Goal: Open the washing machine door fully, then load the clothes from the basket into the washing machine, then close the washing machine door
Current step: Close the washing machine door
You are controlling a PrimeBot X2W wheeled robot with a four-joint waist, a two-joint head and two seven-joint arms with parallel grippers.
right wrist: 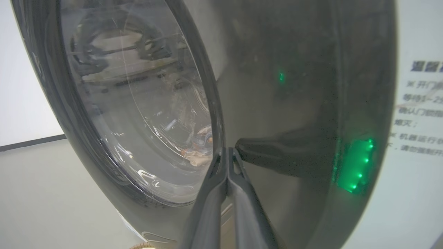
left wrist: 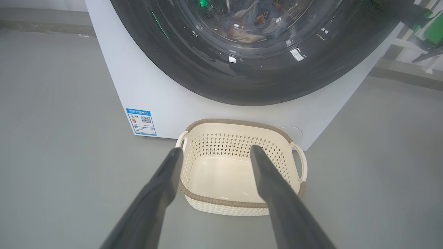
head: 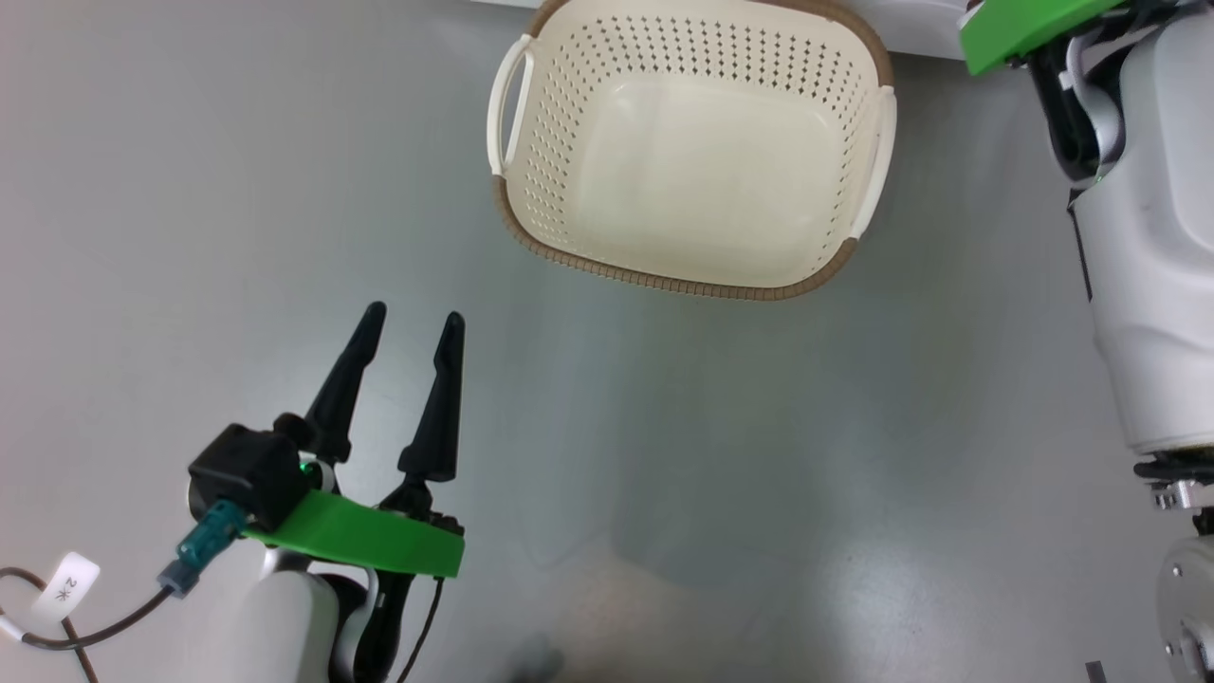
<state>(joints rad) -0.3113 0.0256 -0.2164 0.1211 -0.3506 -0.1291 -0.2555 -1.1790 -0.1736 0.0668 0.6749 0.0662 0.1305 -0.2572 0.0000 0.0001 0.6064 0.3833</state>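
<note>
The washing machine [left wrist: 145, 90] stands on the grey floor [head: 190, 190]. You see its white lower front, while its top and controls are cut off, so you cannot read its panel. The washing machine door [left wrist: 242, 83] looks to lie flush against that front, which suggests it is shut or nearly so. Its latch, hinge and handle are not visible, so treat that as a judgement.

The basket [head: 697, 285] sits on the floor just in front of the machine, below the door and handy for loading. Its bottom is bare. The clothes [left wrist: 256, 17] are inside the drum, seen through the bulging glass. Curvature and glare smear them, and you cannot tell how many pieces there are.

Your right hand [right wrist: 226, 149] has its two fingers pressed together with nothing between them. The tips are at the glossy black ring, just beside the glass rim, most likely to push the door home. Its own dark reflection makes real contact hard to confirm. In the head view, its pale forearm [head: 1148, 285] runs off the right edge.

Your left hand [head: 414, 315] hangs spread and empty above the floor, near the basket but apart from it, apparently parked clear of the door.

The small blue sticker [left wrist: 141, 121] is too fine to read.
</note>
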